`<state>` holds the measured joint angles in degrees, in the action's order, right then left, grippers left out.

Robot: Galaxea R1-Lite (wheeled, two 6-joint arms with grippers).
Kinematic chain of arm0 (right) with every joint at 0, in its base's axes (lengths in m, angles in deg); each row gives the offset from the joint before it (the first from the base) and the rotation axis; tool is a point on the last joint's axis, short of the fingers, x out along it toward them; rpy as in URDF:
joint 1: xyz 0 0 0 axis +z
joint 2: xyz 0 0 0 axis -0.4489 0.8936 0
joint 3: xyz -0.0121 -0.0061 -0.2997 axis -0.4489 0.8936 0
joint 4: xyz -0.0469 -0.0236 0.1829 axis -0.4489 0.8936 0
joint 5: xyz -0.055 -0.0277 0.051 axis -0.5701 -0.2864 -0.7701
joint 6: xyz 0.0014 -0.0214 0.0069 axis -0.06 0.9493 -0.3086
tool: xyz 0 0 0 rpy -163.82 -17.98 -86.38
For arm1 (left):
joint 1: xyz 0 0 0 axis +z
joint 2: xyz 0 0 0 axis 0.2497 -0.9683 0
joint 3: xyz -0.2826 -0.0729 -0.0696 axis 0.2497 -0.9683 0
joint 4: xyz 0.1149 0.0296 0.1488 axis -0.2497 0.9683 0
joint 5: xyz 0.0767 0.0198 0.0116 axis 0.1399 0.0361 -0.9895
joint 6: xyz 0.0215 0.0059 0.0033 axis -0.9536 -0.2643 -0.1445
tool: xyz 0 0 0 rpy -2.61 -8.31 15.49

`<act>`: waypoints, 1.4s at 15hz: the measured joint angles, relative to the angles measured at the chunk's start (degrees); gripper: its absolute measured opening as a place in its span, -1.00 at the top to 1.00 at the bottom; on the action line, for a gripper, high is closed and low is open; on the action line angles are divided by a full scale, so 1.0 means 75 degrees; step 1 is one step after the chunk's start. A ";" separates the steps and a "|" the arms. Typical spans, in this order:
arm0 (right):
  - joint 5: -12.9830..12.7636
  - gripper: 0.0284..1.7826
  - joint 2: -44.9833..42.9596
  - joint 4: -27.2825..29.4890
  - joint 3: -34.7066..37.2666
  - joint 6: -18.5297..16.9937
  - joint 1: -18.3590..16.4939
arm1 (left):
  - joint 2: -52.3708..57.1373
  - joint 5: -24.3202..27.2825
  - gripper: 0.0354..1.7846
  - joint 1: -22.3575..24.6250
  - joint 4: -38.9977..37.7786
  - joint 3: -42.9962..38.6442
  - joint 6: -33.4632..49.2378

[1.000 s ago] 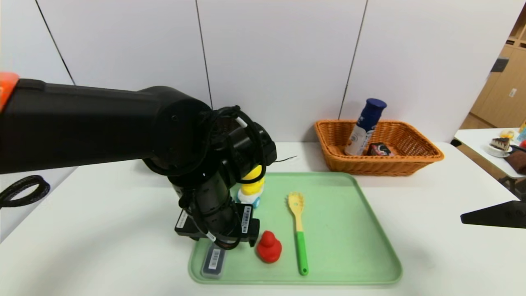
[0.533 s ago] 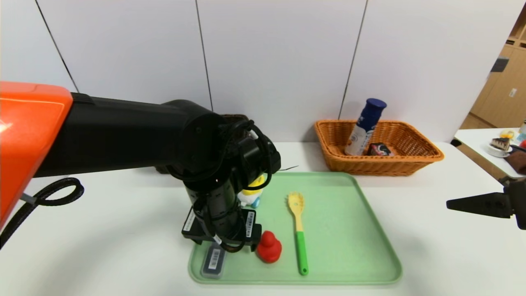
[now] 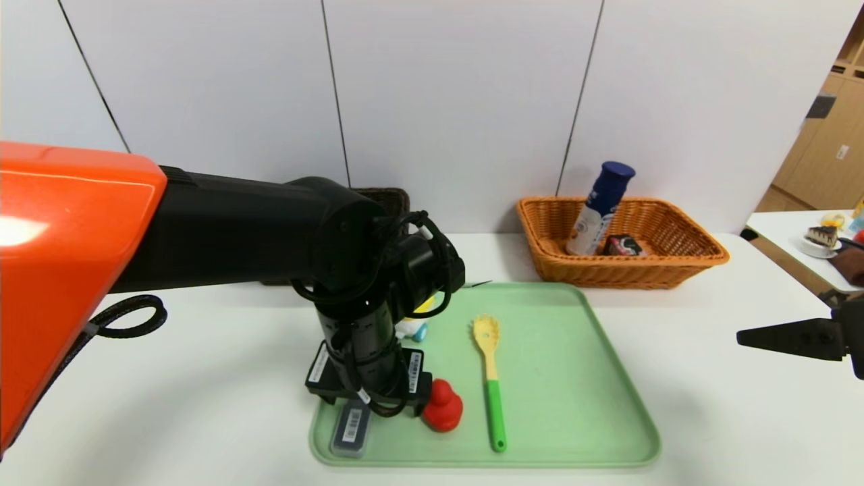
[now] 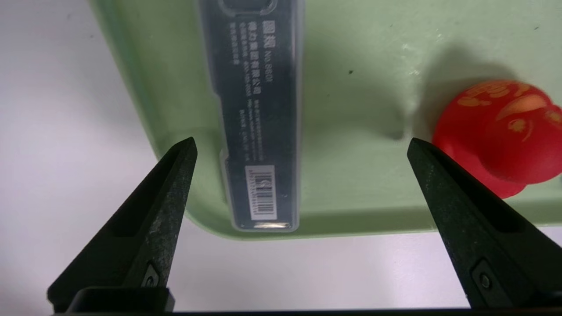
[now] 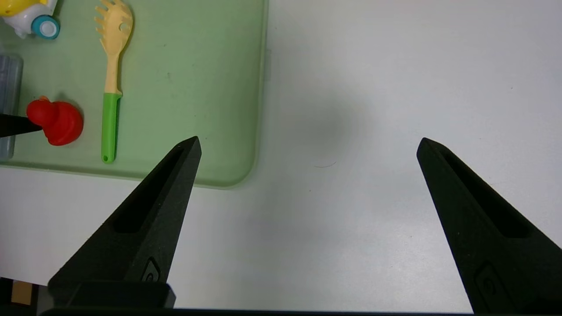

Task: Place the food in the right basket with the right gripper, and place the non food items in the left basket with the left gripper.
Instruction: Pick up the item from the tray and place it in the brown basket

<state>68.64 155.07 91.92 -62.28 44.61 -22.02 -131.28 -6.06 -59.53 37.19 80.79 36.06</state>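
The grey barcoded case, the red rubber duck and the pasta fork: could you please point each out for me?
grey barcoded case [image 4: 258,109]: left wrist view, middle of its printed face.
red rubber duck [image 3: 442,405]: head view, its body.
pasta fork [image 3: 495,405]: head view, its green handle.

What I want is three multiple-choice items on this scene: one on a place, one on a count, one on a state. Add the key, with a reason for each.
1. Where is the white bottle?
A. in the dark basket
B. on the floor
C. in the orange basket

2. How many things lie on the green tray?
A. two
B. four
C. six

3. How is the left gripper?
A. open, over the grey case
B. shut on a spoon
C. shut on a cup

Key:
1 C: the bottle leans inside the orange wicker rim.
2 B: the duck toy, red duck, pasta fork and grey case lie there.
3 A: its fingertips stand wide apart either side of the case's end, holding nothing. The right gripper waits open at the right.
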 joint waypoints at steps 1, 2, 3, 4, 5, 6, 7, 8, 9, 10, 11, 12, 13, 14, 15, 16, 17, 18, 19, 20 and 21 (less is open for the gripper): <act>0.0000 -0.90 -0.0002 0.0000 0.0000 -0.0003 0.0000 | -0.0023 0.0002 -0.89 -0.0003 -0.0052 0.0000 -0.0003; 0.0000 -0.90 -0.0011 0.0000 0.0003 0.0000 -0.0003 | -0.0041 0.0002 -0.89 -0.0003 -0.0078 0.0000 0.0000; 0.0003 -0.90 -0.0016 0.0000 0.0021 0.0000 -0.0003 | -0.0059 0.0000 -0.89 0.0000 -0.0091 0.0000 0.0000; 0.0003 -0.90 -0.0031 -0.0003 0.0029 0.0003 -0.0003 | -0.0073 0.0002 -0.89 0.0011 -0.0114 0.0000 0.0002; 0.0008 -0.90 -0.0044 -0.0007 0.0041 0.0011 -0.0003 | -0.0088 0.0002 -0.89 0.0026 -0.0158 0.0000 0.0005; 0.0018 -0.90 -0.0052 -0.0003 0.0047 0.0015 -0.0003 | -0.0102 0.0005 -0.89 0.0049 -0.0172 0.0003 0.0008; 0.0020 -0.90 -0.0055 0.0002 0.0055 0.0011 -0.0003 | -0.0117 0.0005 -0.89 0.0075 -0.0177 0.0003 0.0008; 0.0023 -0.90 -0.0059 0.0002 0.0062 0.0008 -0.0003 | -0.0128 0.0002 -0.89 0.0115 -0.0192 0.0003 0.0002; 0.0026 -0.90 -0.0059 0.0002 0.0073 0.0011 0.0000 | -0.0137 0.0005 -0.89 0.0140 -0.0192 0.0003 0.0002; 0.0031 -0.90 -0.0059 0.0005 0.0080 0.0015 0.0003 | -0.0143 0.0005 -0.89 0.0151 -0.0192 0.0003 -0.0003; 0.0034 -0.90 -0.0059 0.0005 0.0088 0.0011 0.0003 | -0.0143 0.0008 -0.89 0.0159 -0.0195 0.0003 -0.0015; 0.0037 -0.90 -0.0059 0.0008 0.0088 0.0018 0.0010 | -0.0146 0.0015 -0.89 0.0159 -0.0210 0.0003 -0.0018; 0.0034 -0.90 -0.0059 0.0008 0.0088 0.0026 0.0010 | -0.0154 0.0015 -0.70 0.0159 -0.0247 0.0003 -0.0010; 0.0034 -0.90 -0.0059 0.0008 0.0088 0.0033 0.0010 | -0.0161 0.0015 -0.51 0.0166 -0.0302 0.0003 -0.0007; 0.0044 -0.90 -0.0059 0.0008 0.0088 0.0033 0.0010 | -0.0166 0.0015 -0.34 0.0171 -0.0309 0.0000 -0.0010; 0.0055 -0.90 -0.0059 0.0008 0.0091 0.0033 0.0010 | -0.0166 0.0016 -0.18 0.0171 -0.0309 0.0000 -0.0010; 0.0059 -0.90 -0.0059 0.0011 0.0098 0.0034 0.0010 | -0.0166 0.0016 -0.05 0.0171 -0.0309 0.0000 -0.0010; 0.0060 -0.90 -0.0059 0.0008 0.0102 0.0034 0.0010 | -0.0166 0.0020 0.07 0.0174 -0.0306 -0.0002 -0.0013; 0.0070 -0.90 -0.0060 0.0000 0.0117 0.0034 0.0010 | -0.0166 0.0026 0.18 0.0174 -0.0297 -0.0005 -0.0013; 0.0073 -0.90 -0.0060 0.0000 0.0138 0.0034 0.0010 | -0.0166 0.0026 0.41 0.0174 -0.0289 -0.0008 -0.0010; 0.0073 -0.90 -0.0063 -0.0007 0.0161 0.0034 0.0010 | -0.0166 0.0023 0.41 0.0174 -0.0291 -0.0020 -0.0007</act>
<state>69.19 154.60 91.87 -61.08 44.86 -21.94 -132.53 -5.89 -58.22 35.01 80.65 36.01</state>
